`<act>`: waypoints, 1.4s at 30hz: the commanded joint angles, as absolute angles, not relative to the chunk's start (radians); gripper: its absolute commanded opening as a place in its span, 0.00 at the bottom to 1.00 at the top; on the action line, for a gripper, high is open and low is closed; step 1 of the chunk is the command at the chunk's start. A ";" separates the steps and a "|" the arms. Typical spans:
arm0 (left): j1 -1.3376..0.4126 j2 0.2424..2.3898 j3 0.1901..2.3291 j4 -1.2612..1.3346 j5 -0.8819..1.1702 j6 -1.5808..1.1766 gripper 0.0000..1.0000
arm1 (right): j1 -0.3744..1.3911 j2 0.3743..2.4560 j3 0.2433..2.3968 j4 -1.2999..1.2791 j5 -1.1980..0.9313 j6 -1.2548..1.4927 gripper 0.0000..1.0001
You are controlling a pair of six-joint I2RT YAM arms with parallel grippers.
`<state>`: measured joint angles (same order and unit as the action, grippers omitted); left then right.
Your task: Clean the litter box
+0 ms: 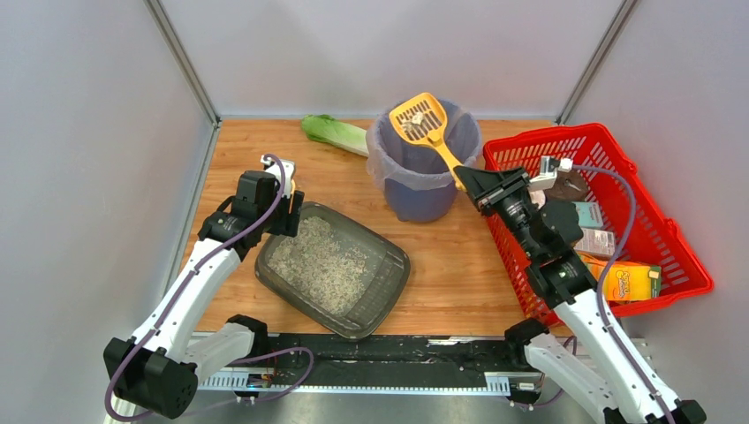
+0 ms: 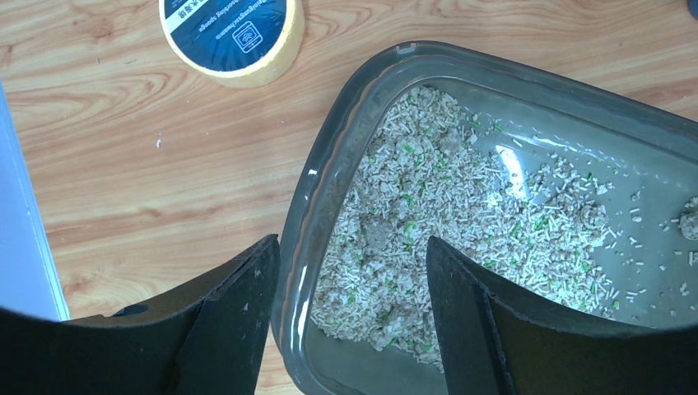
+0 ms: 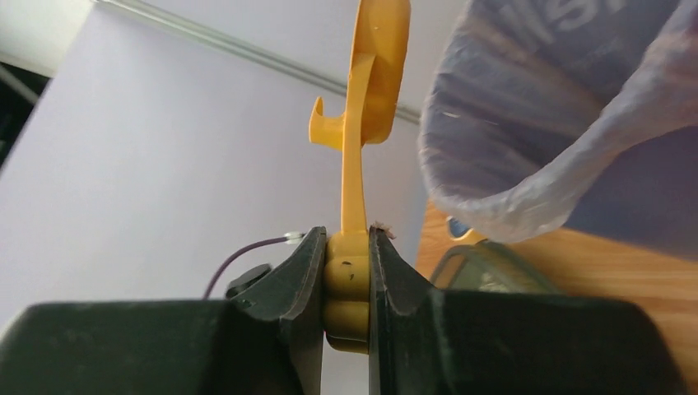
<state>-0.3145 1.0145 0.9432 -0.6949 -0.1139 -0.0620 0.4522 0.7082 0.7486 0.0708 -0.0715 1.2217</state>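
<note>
A: left side?
B: left hand (image 2: 352, 247) apart, above the litter box (image 1: 382, 290) wall at its far-left corner. Box sits by the bench (image 1: 442, 256) near edge, left of centre.
A: right?
B: right hand (image 1: 466, 177) clamped on yellow scoop (image 1: 422, 119) handle. Scoop head is over the purple-lined bin (image 1: 415, 199) by the far edge.

The litter box (image 1: 397, 265) is dark translucent grey, its litter (image 1: 322, 261) pale beige flecked with green, the scoop (image 1: 422, 119) orange-yellow, the bin liner (image 1: 389, 163) lilac, the mesh basket (image 1: 565, 134) red, the leafy vegetable (image 1: 334, 132) green, the worktop (image 1: 442, 265) warm wood-grain.
</note>
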 commanded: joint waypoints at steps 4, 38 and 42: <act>-0.319 1.008 0.950 -0.672 -0.103 -0.057 0.74 | 0.379 0.745 0.974 -0.205 -0.050 0.850 0.00; -0.319 0.997 0.950 -0.672 -0.071 -0.063 0.73 | 0.954 1.066 1.287 -0.517 0.870 -0.281 0.00; -0.319 0.996 0.951 -0.672 -0.069 -0.063 0.73 | 0.976 0.971 1.221 -0.419 0.862 -0.308 0.00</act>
